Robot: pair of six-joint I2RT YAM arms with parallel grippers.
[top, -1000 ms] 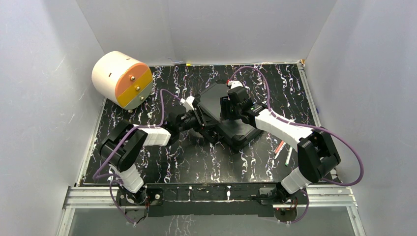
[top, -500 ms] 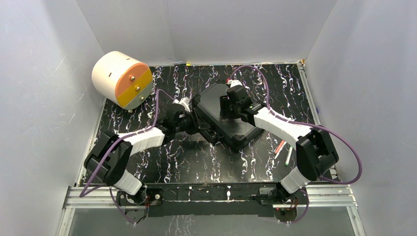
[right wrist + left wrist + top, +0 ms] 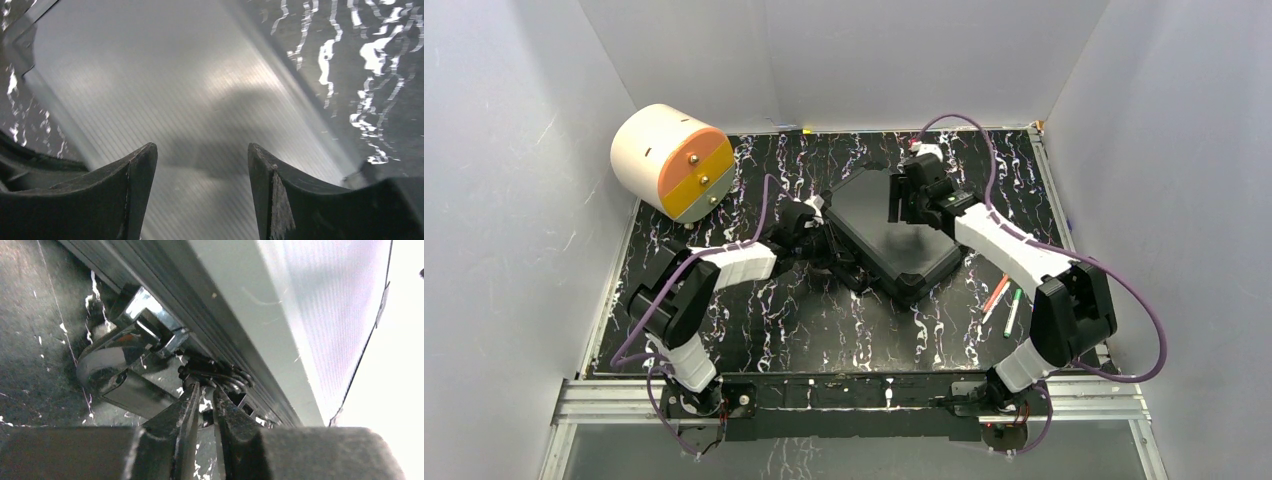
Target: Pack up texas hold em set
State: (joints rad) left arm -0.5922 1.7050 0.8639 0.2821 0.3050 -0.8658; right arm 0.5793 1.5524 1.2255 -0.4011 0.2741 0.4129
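**Bench seen from the near edge, arms reaching away from the onlooker.**

Nearest, on the right side of the black marbled table, a red pen and a green pen lie side by side, apart from the case.

At mid-table lies the black hard case of the Texas hold 'em set. Its lid is down flat and it sits skewed to the table edges; no chips or cards show outside it.

The left gripper reaches in low against the case's left side wall. The left wrist view shows its fingers drawn close together, with only a sliver of gap between them. Their tips sit at the dark wire part just beside a chrome latch on that wall. Whether they pinch any part of the latch cannot be told.

Farther back, the right gripper hangs over the far right part of the lid. In the right wrist view its jaws stand wide apart with nothing between them, and the ribbed lid surface fills the gap below.

Farthest, in the far left corner, a white-and-orange round drawer unit rests on its side, well apart from the case.
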